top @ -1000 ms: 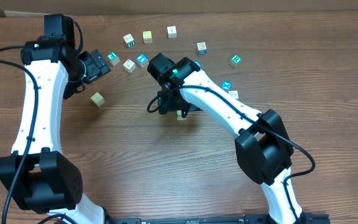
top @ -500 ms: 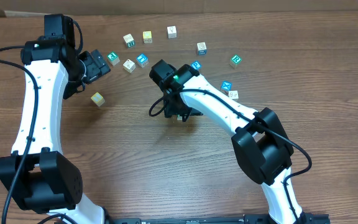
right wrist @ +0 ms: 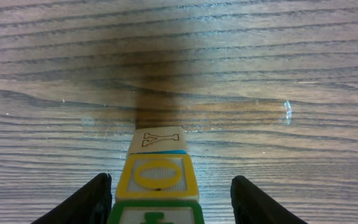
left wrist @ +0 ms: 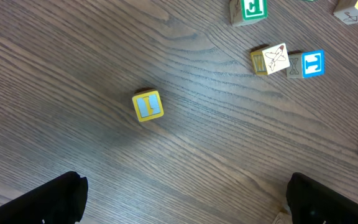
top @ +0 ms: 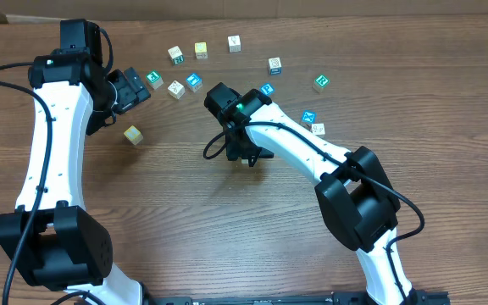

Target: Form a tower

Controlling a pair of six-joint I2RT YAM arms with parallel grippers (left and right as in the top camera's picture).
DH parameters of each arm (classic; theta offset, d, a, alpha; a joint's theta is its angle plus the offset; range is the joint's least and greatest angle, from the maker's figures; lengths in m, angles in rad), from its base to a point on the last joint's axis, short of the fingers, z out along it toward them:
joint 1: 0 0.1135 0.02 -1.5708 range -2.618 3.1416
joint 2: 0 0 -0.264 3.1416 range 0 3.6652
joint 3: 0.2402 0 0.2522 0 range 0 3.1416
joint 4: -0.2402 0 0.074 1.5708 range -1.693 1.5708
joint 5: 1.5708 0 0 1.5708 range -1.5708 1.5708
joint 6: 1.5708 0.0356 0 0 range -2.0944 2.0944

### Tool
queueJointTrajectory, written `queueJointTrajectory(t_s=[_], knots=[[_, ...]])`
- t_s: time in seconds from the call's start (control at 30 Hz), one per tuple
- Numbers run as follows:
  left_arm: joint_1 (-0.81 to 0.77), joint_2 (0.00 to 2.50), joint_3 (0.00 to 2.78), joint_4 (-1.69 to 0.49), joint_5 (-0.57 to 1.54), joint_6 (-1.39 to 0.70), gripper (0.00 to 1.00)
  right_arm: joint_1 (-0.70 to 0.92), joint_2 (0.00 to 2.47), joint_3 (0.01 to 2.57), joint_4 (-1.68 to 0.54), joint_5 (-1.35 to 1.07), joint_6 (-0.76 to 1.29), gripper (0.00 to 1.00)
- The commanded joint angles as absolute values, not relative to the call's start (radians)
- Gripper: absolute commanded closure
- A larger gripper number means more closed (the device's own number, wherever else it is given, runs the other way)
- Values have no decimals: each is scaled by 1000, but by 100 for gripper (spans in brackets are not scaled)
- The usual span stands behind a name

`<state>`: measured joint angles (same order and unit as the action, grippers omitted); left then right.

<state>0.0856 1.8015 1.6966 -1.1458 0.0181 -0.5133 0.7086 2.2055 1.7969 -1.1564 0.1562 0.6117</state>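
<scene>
Black fingers [right wrist: 86,202] of the right pincer [top: 241,152] stand either side of the tower [right wrist: 160,177] at the bottom of the right wrist view. They are parted, with bare table showing between the right-hand finger and the cubes, so the pincer is open round the stack and not clamped on it. Straddling it this way suggests either squaring the cubes up or letting go after setting one down; I cannot tell which.

Three of the tower's faces show in a line: a pale one with a Y, a yellow-framed O below it in the picture, and a green-framed one cut off by the bottom edge. From overhead the stack sits at the centre of the frame, almost wholly hidden under the wrist.

Over at the upper left, the left pincer [left wrist: 185,202] hangs wide open and empty, apparently kept back to give the other arm room. Just below it in the overhead view, a yellow cube [left wrist: 148,105] lies alone. More loose cubes [top: 202,50] are scattered in an arc across the upper middle, well apart from the tower and likely next to go on.

Everything rests on a dark brown table [top: 168,220] with strong grain. Of the room only a pale strip along the top edge shows.
</scene>
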Motion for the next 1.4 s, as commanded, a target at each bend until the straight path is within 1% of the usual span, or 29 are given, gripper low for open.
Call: queueJointTrajectory(t_s=[0.0, 0.67, 0.8, 0.87, 1.2, 1.37], knots=[[84, 1813, 1697, -1148, 12, -494, 0, 711, 2183, 1791, -1149, 156, 629, 42], [84, 1813, 1697, -1148, 12, -494, 0, 711, 2183, 1740, -1095, 133, 633, 43], [84, 1813, 1697, -1148, 12, -494, 0, 711, 2183, 1740, -1093, 133, 632, 56], [84, 1813, 1697, -1148, 12, -494, 1, 711, 2183, 1740, -1093, 133, 632, 56], [84, 1813, 1697, -1148, 12, -494, 0, 711, 2183, 1740, -1093, 133, 632, 68], [84, 1813, 1697, -1148, 12, -494, 0, 711, 2183, 1740, -1092, 133, 632, 69]])
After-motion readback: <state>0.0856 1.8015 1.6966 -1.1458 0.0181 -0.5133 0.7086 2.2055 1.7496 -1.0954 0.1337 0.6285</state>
